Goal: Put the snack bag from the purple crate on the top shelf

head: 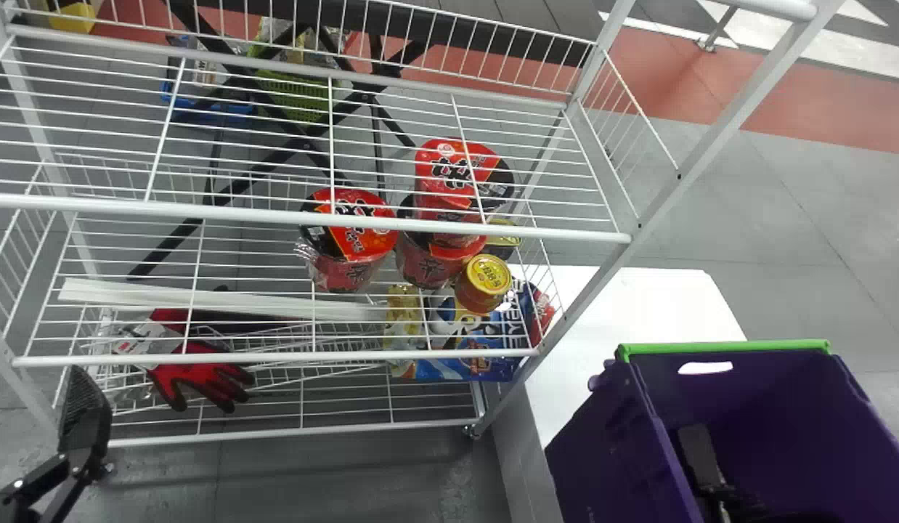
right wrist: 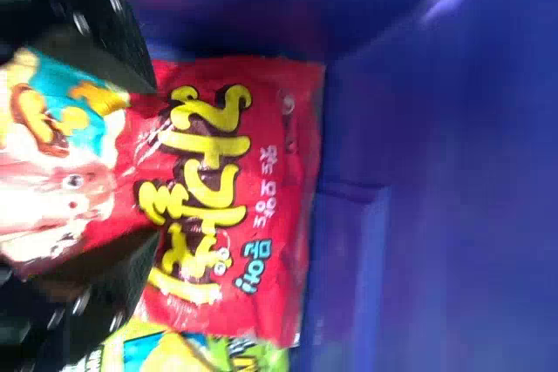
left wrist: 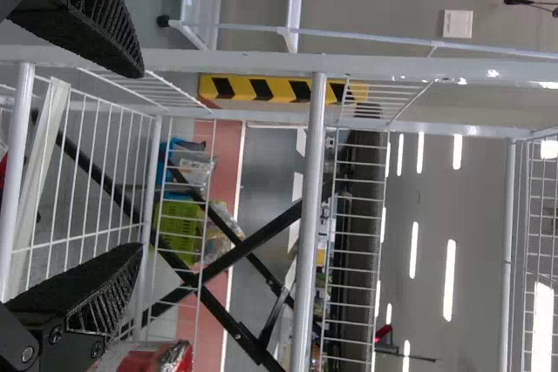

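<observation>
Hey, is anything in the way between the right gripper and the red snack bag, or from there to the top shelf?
Nothing visible between the right gripper and the red snack bag. Toward the top shelf, the purple crate's left wall and the rack's white corner post stand between.

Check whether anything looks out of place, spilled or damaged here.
Nothing looks spilled or damaged. One mild oddity: a red glove with black fingertips lies on the white wire rack, left of the red-and-black noodle cups; workwear seems out of place among packaged food.
</observation>
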